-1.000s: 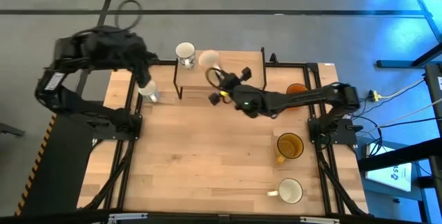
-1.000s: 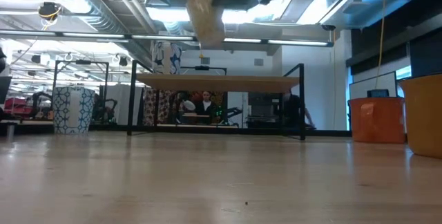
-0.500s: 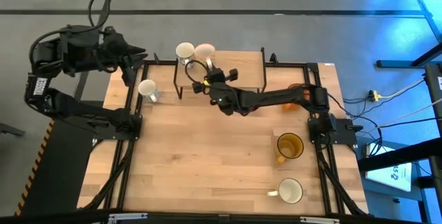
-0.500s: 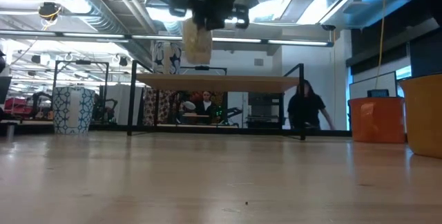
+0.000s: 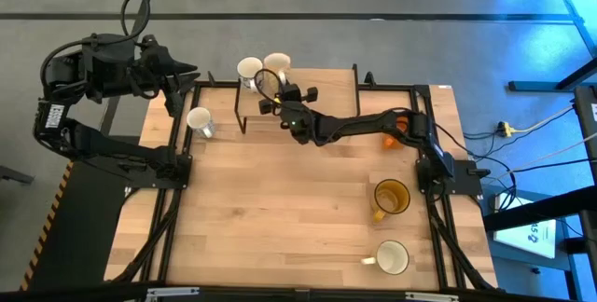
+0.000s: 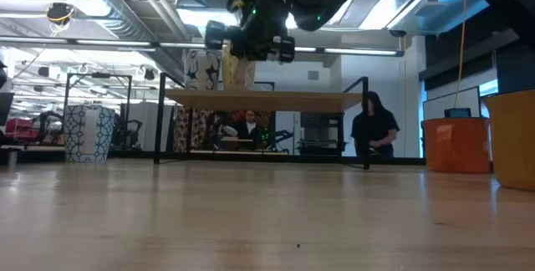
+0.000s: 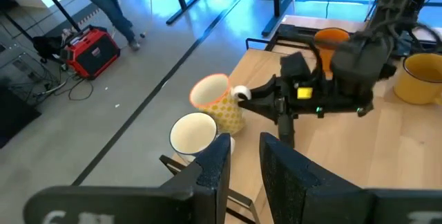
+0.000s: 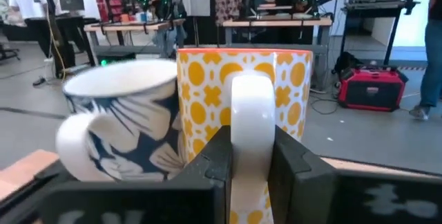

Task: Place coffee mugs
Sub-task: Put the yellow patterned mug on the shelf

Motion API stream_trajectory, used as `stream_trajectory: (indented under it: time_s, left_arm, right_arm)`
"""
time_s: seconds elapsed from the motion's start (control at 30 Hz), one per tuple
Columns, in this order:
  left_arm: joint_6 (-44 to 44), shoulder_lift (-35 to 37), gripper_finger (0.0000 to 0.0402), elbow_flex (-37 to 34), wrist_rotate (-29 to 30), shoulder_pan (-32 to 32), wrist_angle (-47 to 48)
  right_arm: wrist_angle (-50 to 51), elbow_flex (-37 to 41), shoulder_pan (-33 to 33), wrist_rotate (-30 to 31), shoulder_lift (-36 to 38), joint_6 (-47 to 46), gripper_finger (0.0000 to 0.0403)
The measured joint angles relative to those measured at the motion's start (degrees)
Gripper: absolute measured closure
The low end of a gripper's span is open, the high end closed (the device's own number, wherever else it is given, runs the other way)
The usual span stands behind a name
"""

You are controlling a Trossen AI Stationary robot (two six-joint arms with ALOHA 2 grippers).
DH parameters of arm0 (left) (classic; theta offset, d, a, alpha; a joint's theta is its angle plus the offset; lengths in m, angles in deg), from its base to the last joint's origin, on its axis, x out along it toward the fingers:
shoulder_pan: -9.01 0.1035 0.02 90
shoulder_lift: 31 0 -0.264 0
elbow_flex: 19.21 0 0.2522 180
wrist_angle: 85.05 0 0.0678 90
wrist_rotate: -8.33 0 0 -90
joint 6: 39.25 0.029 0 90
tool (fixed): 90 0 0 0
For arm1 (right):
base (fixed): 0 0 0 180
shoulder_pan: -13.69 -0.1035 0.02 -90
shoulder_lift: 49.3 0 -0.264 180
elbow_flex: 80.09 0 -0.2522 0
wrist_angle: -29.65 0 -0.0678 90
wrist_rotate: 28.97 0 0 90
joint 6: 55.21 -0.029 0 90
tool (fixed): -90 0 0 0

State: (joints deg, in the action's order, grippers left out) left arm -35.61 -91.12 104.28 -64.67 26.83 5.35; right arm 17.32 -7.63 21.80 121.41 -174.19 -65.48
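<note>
Between the right jaws: mug handle [image 8: 251, 124].

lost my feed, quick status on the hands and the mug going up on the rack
Right hand shut on white mug with yellow pattern by its handle, at raised shelf. Blue-flowered white mug right beside it. Left hand waiting off the table's far-left corner.

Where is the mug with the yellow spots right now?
In the high view, the yellow-patterned mug is at the table's far edge, on the shelf beside the blue-flowered mug, with the right gripper holding its handle.
</note>
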Motion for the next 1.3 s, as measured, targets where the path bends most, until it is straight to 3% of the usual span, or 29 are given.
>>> stream_trajectory:
  time_s: [0.43,0.7,1.17,1.3]
  left_arm:
    - [2.6,0.0,0.033,0.0,0.0,0.0,0.0]
    - [3.0,-0.6,0.033,0.0,0.1,0.0,-0.4]
    - [3.0,-1.0,0.033,0.0,0.1,0.0,-0.4]
    - [2.5,-1.1,0.033,0.0,0.1,0.0,-0.4]
  right_arm:
    - [0.6,0.0,0.9,-3.1,-0.8,-1.4,0.0366]
    - [2.3,0.0,0.9,-5.3,-0.8,-1.5,0.0326]
    - [2.3,0.0,0.8,-9.5,-0.8,-1.8,0.0315]
    - [2.3,0.1,0.4,-9.4,-0.6,-1.5,0.029]
